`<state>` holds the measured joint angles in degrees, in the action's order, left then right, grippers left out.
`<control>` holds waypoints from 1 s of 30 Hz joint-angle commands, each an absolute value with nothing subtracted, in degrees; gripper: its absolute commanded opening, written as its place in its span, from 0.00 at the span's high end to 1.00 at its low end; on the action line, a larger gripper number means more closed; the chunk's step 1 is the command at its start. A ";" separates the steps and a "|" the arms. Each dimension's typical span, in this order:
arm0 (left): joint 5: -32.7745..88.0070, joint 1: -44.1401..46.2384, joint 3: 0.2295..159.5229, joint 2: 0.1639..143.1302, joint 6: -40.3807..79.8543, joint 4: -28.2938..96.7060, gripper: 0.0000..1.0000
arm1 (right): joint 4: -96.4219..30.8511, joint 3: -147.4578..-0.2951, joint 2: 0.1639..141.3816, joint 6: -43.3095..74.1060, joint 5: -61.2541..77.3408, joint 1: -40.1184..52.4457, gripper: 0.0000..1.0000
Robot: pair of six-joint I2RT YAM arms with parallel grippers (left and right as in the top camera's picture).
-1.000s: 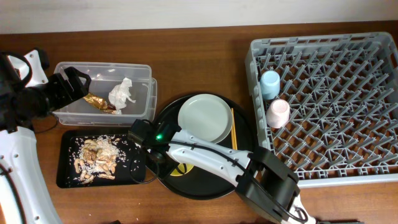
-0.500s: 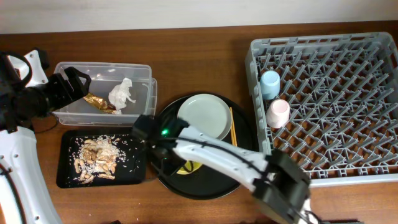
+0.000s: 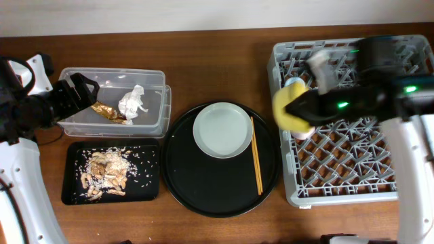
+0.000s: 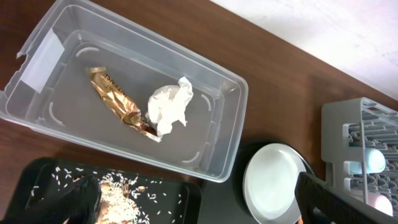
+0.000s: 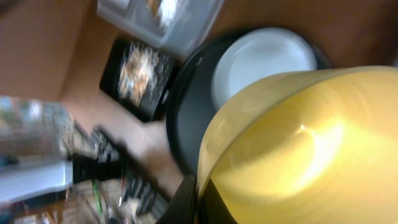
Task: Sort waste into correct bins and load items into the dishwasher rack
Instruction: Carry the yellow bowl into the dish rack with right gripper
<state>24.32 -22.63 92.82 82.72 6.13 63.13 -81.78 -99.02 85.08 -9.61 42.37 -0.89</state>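
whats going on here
The right hand holds the bowl over the left edge of the rack, by the blue cup and pink cup standing in it. The plate and chopsticks lie on the round tray, not yet loaded. The tissue and wrapper are in the tub, the scraps on the black tray. The left hand hovers open by the tub, holding nothing.

round black tray (image 3: 203,186) | on brown wooden table (image 3: 224,64) | white wall behind (image 3: 203,12)
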 commanded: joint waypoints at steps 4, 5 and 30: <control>23.94 -22.83 92.79 82.59 6.66 63.09 0.01 | -75.90 -99.55 98.83 -21.93 68.84 -25.65 0.96; 23.94 -22.83 92.79 82.59 6.66 63.09 0.01 | -73.71 -99.55 103.90 -22.57 73.63 -28.01 0.96; 23.97 -22.83 92.79 82.59 6.66 63.09 0.01 | -70.52 -98.63 123.15 -16.01 75.79 -38.35 0.53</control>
<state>24.08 -22.63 92.82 82.72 6.31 63.20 -68.55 -98.74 123.07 -15.51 76.71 -34.52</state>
